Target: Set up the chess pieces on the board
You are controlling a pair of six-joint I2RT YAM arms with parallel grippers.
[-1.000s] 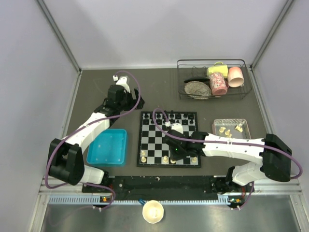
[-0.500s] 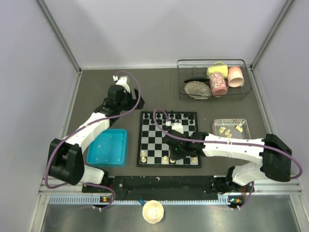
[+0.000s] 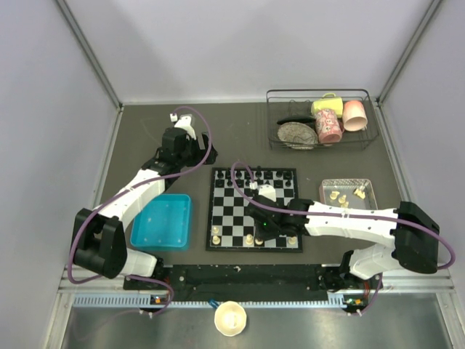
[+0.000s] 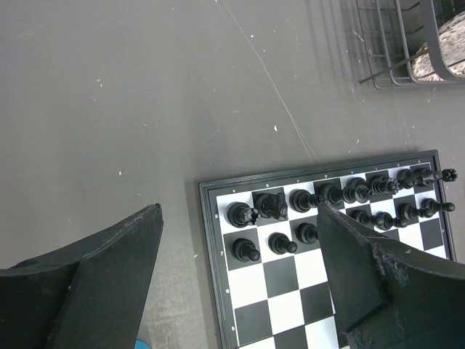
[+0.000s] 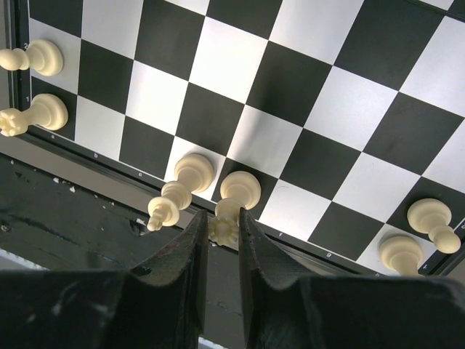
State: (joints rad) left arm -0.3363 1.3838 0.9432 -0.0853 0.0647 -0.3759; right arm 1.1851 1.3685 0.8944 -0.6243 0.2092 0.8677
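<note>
The board (image 3: 240,211) lies mid-table with black pieces (image 3: 263,175) along its far rows. My right gripper (image 3: 263,231) hovers at the board's near edge. In the right wrist view it (image 5: 220,218) is shut on the crown of a cream queen (image 5: 224,231), whose base rests on a black front-row square (image 5: 240,190). A cream bishop (image 5: 178,195) stands right beside it on the left. More cream chess pieces (image 5: 429,218) stand at both ends of that row (image 5: 35,114). My left gripper (image 4: 240,211) hangs open above the board's far-left corner (image 4: 280,280), holding nothing.
A pinkish-grey tray (image 3: 347,181) right of the board holds loose cream pieces (image 3: 341,196). A blue tray (image 3: 163,221) lies left of the board. A wire rack (image 3: 321,120) with cups and a plate stands at the back right. A cream cup (image 3: 231,318) sits below the arm bases.
</note>
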